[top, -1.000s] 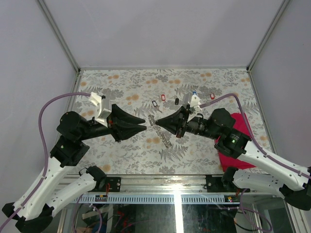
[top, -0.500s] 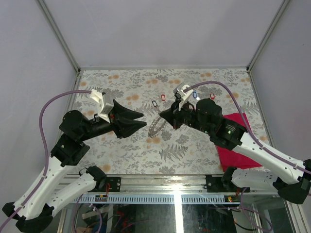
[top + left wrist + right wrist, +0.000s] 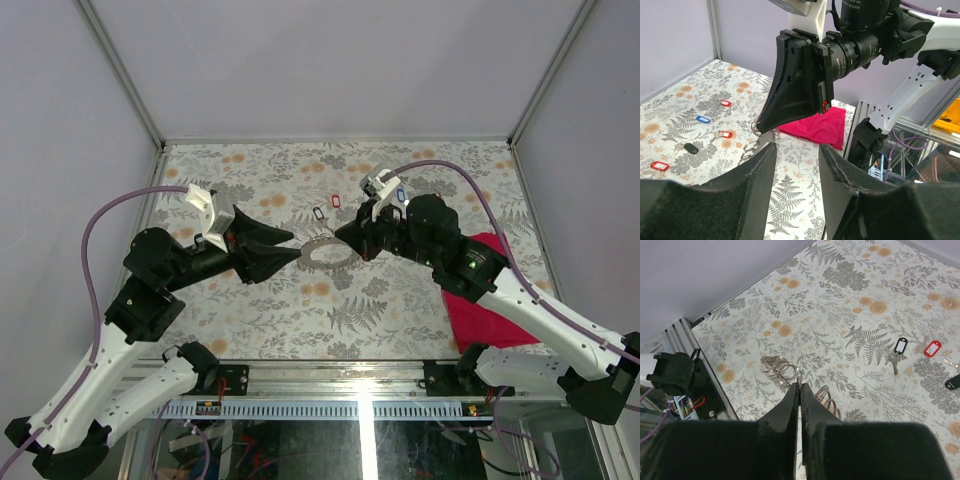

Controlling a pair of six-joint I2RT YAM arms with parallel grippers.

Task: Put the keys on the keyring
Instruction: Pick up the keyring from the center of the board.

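Floral tabletop (image 3: 250, 300) lay below as my right gripper (image 3: 799, 390) pinched shut on the keyring (image 3: 780, 367), between both arms, with my left gripper (image 3: 297, 247) gaping open just beside it. I judged the left should grip the floppy ring's free side squarely, steadying it before either arm went for the keys (image 3: 900, 345) lying farther back.

Left claw (image 3: 296, 247) agape; right claw (image 3: 340, 236) pinched shut, tips facing.

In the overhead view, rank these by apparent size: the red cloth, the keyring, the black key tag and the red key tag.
Red cloth, even partly hidden.
Keyring.
Black key tag and red key tag: alike, too small to rank.
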